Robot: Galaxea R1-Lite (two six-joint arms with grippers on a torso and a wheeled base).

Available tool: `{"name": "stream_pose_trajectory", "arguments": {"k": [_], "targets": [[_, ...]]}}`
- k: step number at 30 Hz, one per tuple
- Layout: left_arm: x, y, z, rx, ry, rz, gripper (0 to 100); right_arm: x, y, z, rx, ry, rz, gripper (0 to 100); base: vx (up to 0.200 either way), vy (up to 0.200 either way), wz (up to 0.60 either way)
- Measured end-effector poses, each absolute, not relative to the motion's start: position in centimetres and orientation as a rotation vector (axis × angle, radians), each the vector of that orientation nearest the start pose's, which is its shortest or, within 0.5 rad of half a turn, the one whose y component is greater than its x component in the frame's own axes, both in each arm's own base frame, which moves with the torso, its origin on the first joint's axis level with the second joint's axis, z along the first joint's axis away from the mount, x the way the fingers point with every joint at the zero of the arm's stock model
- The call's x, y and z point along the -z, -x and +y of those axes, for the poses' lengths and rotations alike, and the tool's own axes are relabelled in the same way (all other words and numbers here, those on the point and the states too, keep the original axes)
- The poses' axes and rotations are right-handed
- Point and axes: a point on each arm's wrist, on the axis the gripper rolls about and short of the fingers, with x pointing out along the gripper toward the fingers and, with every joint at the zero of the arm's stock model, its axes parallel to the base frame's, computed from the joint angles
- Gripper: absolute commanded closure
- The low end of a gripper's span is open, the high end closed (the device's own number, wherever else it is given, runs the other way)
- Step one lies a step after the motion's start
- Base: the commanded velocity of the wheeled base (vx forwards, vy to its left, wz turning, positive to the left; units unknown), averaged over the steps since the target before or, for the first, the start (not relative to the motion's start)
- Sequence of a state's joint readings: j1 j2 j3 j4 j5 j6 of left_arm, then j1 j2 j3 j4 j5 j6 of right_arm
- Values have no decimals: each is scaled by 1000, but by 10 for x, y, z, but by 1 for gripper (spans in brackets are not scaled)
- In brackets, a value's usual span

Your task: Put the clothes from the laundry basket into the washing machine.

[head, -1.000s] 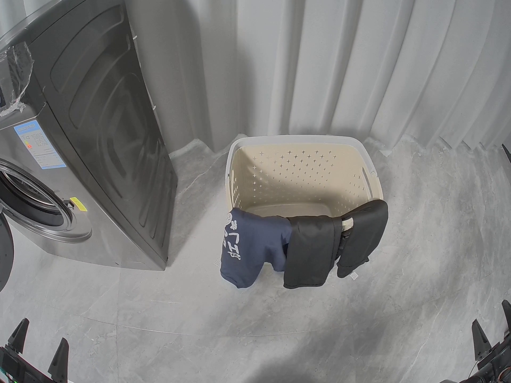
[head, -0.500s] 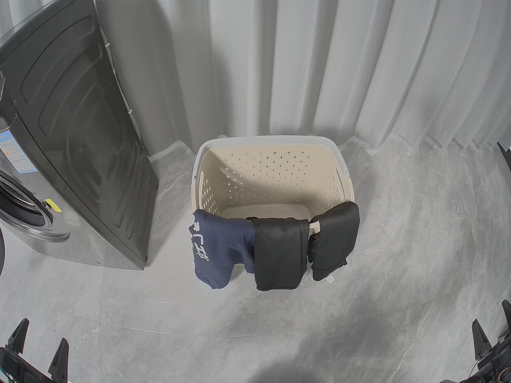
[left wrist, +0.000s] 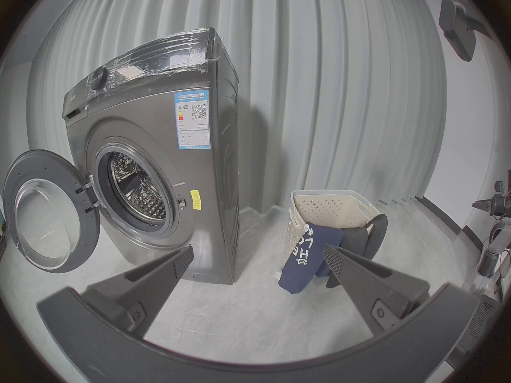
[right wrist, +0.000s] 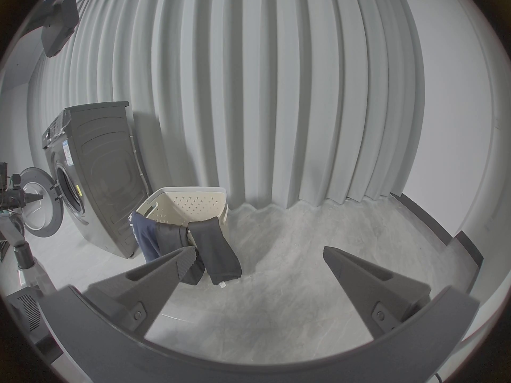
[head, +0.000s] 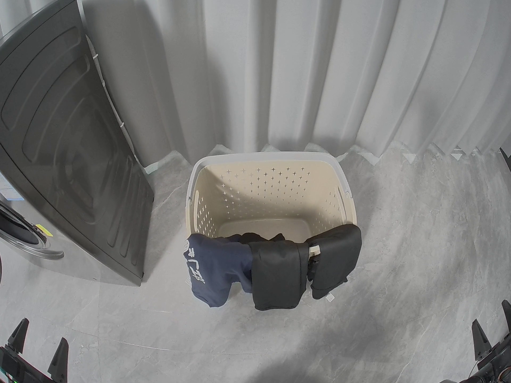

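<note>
A cream laundry basket stands on the floor in front of the curtain. Over its near rim hang a navy shirt with white print, a black garment and a second black garment. The grey washing machine stands left of the basket; its round door is swung open and the drum shows. My left gripper is open and empty at the lower left. My right gripper is open and empty at the lower right. Both are well short of the basket.
A pleated white curtain closes off the back. Bare grey floor lies right of the basket and between it and me. A dark skirting edge runs along the right wall.
The whole head view has shifted: the basket now sits more central and lower, the washing machine further left. Both grippers keep the same place in the picture and stay open.
</note>
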State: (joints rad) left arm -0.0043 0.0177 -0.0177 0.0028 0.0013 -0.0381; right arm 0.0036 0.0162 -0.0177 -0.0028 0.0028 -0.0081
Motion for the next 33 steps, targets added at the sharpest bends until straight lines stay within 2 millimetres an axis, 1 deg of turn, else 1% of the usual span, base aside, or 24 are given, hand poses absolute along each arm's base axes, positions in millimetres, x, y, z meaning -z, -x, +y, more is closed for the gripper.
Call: {"name": "stream_pose_trajectory", "arguments": {"k": [12,17,18,20,24,28,33], "targets": [[-80,23,0,3,38,4,0,-80,23,0,-13,-1,2,0,0,0,0],[-81,23,0,3,38,3,0,-84,23,0,-18,-6,-22,0,0,0,0],[-80,23,0,3,38,4,0,-92,25,0,-21,-6,-51,0,0,0,0],[-80,23,0,3,38,3,0,-99,27,0,-24,-5,-68,0,0,0,0],[-80,23,0,3,37,3,0,-126,29,0,-41,-6,-86,0,0,0,0],[-80,23,0,3,38,3,0,-142,14,1,-64,-18,-4,0,0,0,0],[-80,23,0,3,38,4,0,-153,-19,2,-109,-53,131,0,0,0,0]]}}
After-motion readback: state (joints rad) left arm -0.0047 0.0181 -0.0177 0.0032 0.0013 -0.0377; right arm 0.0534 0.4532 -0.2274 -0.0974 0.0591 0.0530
